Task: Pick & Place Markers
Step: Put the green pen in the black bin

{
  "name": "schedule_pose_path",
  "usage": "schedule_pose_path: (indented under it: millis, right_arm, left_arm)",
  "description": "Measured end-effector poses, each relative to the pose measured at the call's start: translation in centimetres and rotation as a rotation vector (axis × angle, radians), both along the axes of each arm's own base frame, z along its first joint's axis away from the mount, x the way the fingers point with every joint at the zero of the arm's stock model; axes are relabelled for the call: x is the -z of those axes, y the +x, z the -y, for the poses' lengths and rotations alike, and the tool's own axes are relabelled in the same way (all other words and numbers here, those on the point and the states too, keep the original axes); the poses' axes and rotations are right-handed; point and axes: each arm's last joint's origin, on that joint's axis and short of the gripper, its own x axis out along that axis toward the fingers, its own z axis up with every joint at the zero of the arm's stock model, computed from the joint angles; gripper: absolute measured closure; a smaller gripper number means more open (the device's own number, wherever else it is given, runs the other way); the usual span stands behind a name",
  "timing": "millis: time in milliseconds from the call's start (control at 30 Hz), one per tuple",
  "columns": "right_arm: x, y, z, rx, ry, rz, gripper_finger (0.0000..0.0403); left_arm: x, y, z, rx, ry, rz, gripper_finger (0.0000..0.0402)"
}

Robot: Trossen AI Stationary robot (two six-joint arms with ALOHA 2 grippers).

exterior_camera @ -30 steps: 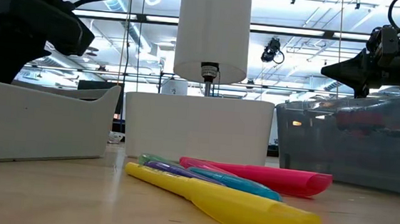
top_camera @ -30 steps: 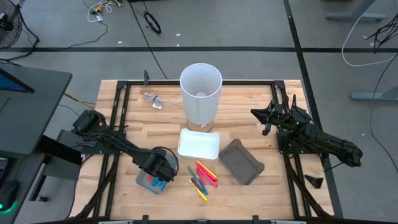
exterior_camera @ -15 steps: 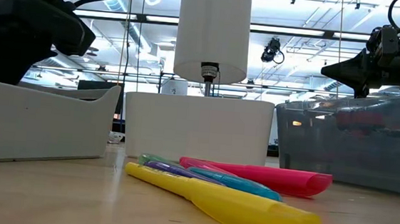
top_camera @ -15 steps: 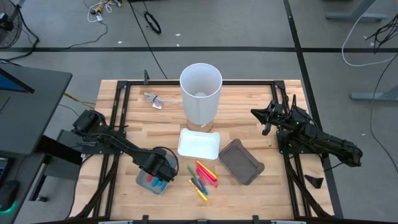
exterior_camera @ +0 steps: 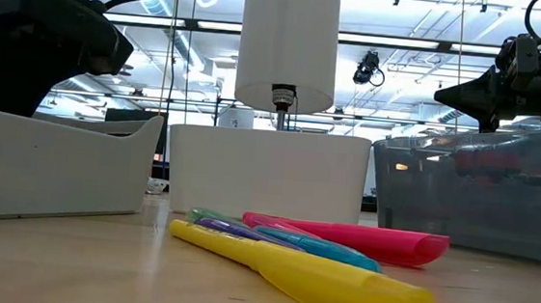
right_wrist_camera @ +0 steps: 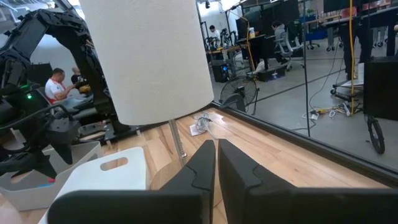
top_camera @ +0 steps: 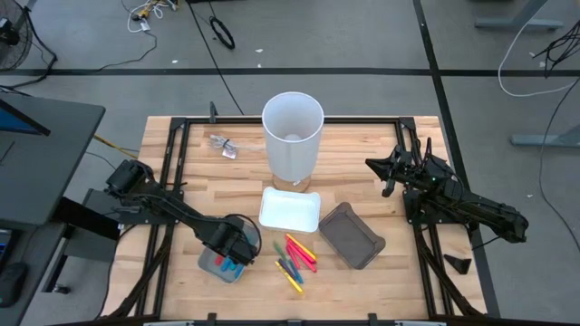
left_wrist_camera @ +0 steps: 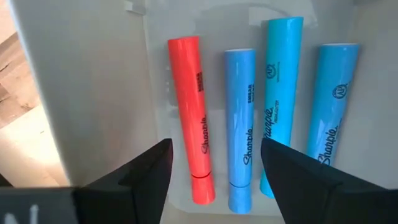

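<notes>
My left gripper (left_wrist_camera: 214, 163) stands open above the light grey tray (top_camera: 210, 265) at the table's near left. On the tray's floor lie a red marker (left_wrist_camera: 193, 118) and three blue markers (left_wrist_camera: 241, 124) side by side. The fingers point down over the red one and the blue one beside it, and touch neither. Several more markers (top_camera: 296, 258), yellow (exterior_camera: 318, 281), pink (exterior_camera: 360, 238), green and blue, lie flat on the wood right of that tray. My right gripper (top_camera: 373, 166) waits shut over the table's right side.
A white tray (top_camera: 290, 210) sits mid-table, with a dark grey tray (top_camera: 352, 235) to its right. A tall white cylinder on a thin stem (top_camera: 292, 136) stands behind them. A small clear wrapper (top_camera: 223, 144) lies at the far left. People sit in the room beyond.
</notes>
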Motion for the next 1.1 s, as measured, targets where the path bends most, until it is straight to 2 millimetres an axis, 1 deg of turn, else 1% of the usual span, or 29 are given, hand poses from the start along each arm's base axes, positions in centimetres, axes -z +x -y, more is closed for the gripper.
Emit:
schedule_pose_path:
  millis: [167, 300, 467, 667, 767, 900, 1100]
  right_arm:
    - [0.0, 0.0, 0.0, 0.000, 0.000, 0.000, 0.0379]
    - [0.0, 0.0, 0.0, 0.000, 0.000, 0.000, 0.0379]
    - [0.0, 0.0, 0.0, 0.000, 0.000, 0.000, 0.0379]
    - [0.0, 0.0, 0.0, 0.000, 0.000, 0.000, 0.0379]
    - [0.0, 0.0, 0.0, 0.000, 0.000, 0.000, 0.0379]
    - [0.0, 0.0, 0.0, 0.000, 0.000, 0.000, 0.0379]
    - [0.0, 0.0, 0.0, 0.000, 0.000, 0.000, 0.0379]
  left_arm:
    - [0.0, 0.1, 0.0, 0.033, -0.003, 0.004, 0.0151]
    - [-0.8, 0.6, 0.3, 0.106, -0.015, 0.034, 0.0152]
    - [-2.5, 1.6, 0.4, 0.218, 0.014, 0.096, 0.0152]
    - [-5.0, 2.0, 0.4, 0.305, 0.050, 0.090, 0.0152]
    - [-6.2, 2.4, 0.5, 0.361, 0.058, 0.116, 0.0152]
    - [-7.6, 2.9, 0.8, 0.473, 0.055, 0.160, 0.0152]
    - [-9.1, 3.3, 1.1, 0.648, 0.058, 0.210, 0.0152]
